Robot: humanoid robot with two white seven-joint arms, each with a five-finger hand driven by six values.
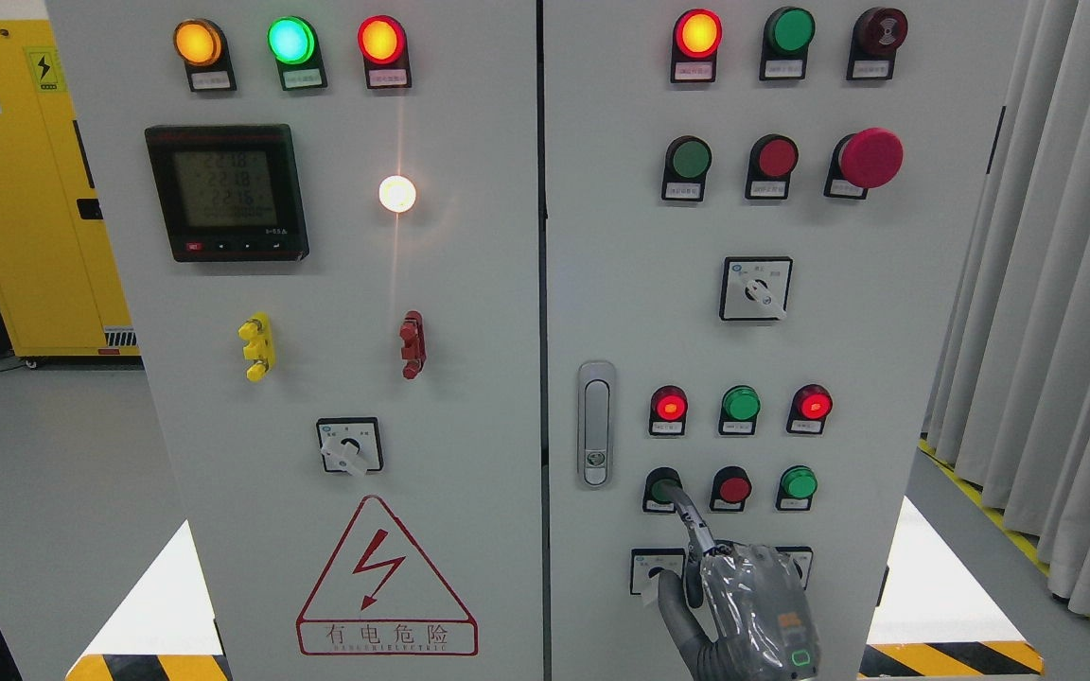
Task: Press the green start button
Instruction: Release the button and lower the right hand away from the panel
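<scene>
The right hand [744,605], in a grey glove under a clear plastic cover, rises from the bottom edge of the tall light-grey control cabinet's right door [621,236]. Its other fingers are clenched into the palm and it grasps nothing, so that only the extended index finger [687,515] leads and cannot brush the neighbours. That fingertip meets the round green start button in a black collar [662,489], which sits low on this door, at the left end of a row beside a round red push button [732,489] and a second green push button [798,482], just right of the silver door latch handle [595,423]. The finger covers the button's lower right, so I cannot tell whether it is pressed in. The hand hides much of the two rotary selector switches [651,570] beneath. The small white label plates under the buttons are too fine to read. The left hand is out of view.
</scene>
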